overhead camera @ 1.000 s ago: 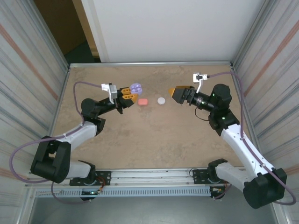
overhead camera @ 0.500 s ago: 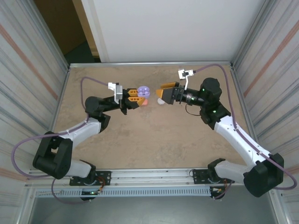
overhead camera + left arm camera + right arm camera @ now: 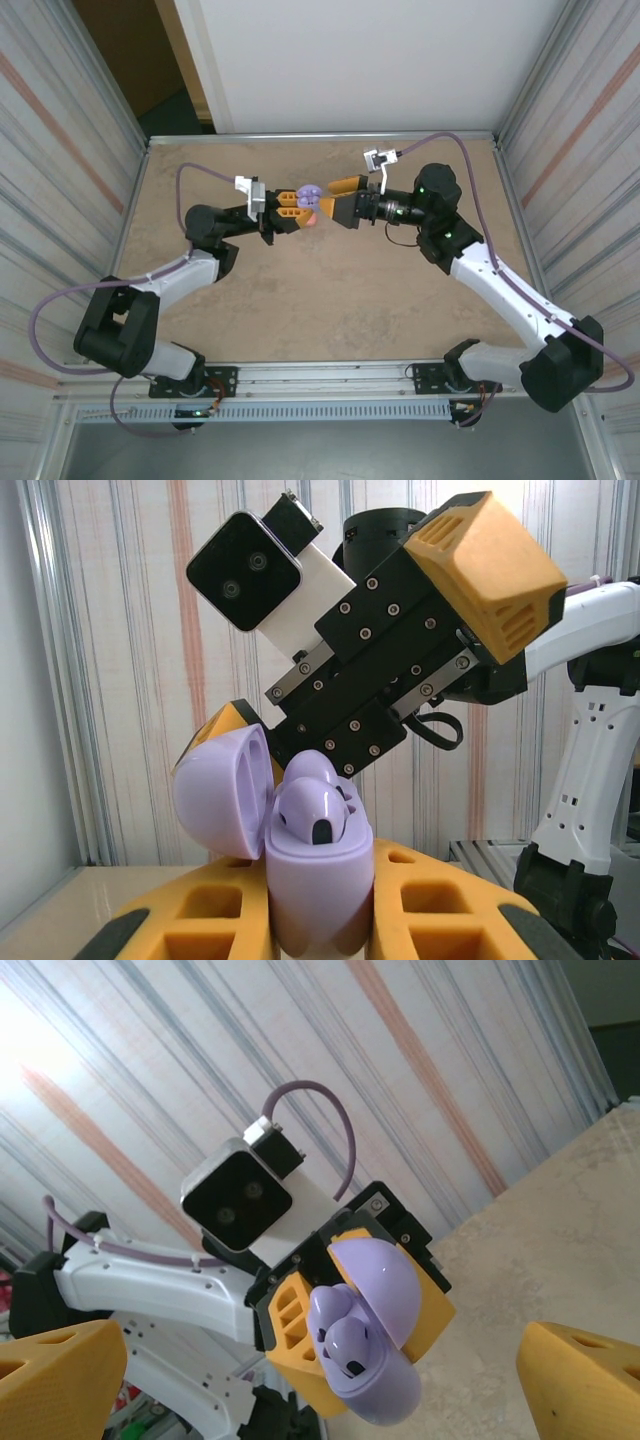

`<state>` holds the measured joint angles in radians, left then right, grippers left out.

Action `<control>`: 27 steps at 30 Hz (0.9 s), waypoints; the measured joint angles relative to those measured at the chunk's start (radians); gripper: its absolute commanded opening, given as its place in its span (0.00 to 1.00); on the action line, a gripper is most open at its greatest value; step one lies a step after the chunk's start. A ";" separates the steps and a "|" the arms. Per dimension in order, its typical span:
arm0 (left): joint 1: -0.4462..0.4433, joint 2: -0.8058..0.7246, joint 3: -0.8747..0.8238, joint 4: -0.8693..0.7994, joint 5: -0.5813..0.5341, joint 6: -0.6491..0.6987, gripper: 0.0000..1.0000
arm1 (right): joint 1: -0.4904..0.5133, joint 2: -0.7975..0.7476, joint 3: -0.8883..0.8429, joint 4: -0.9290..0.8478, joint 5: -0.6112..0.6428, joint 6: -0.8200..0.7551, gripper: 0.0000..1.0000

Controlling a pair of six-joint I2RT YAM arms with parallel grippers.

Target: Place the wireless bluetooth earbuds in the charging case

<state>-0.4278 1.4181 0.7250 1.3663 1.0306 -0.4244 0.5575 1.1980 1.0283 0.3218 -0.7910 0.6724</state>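
My left gripper (image 3: 300, 203) is shut on an open purple charging case (image 3: 320, 890) and holds it upright above the table. Its lid (image 3: 222, 795) is swung back. Two purple earbuds (image 3: 315, 805) sit side by side in the case's sockets, also seen from the right wrist as earbuds (image 3: 343, 1335) in the case (image 3: 380, 1385). My right gripper (image 3: 327, 201) is open and faces the case at close range, one orange finger (image 3: 60, 1375) on each side of it without touching. In the left wrist view the right gripper (image 3: 360, 650) looms just behind the case.
A pink case (image 3: 312, 219) lies on the tan table (image 3: 300, 300) just below the two grippers, partly covered by them. Striped metal walls (image 3: 60, 150) close the table on the left and right, and a white panel stands at the back.
My right gripper swung left across the table until it faces the purple case. The left gripper moved a little to the right with the case, and the gap between them closed.
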 measured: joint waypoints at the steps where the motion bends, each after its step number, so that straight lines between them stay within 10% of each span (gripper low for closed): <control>1: 0.000 0.002 0.002 0.000 0.000 0.000 0.00 | 0.003 0.005 0.003 -0.001 -0.002 -0.001 0.99; 27: 0.000 0.028 0.024 0.000 0.019 0.000 0.00 | 0.050 0.040 0.070 -0.047 -0.026 -0.058 0.99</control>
<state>-0.4278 1.4460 0.7490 1.3659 1.0492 -0.4240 0.6079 1.2377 1.0981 0.2752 -0.8173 0.6140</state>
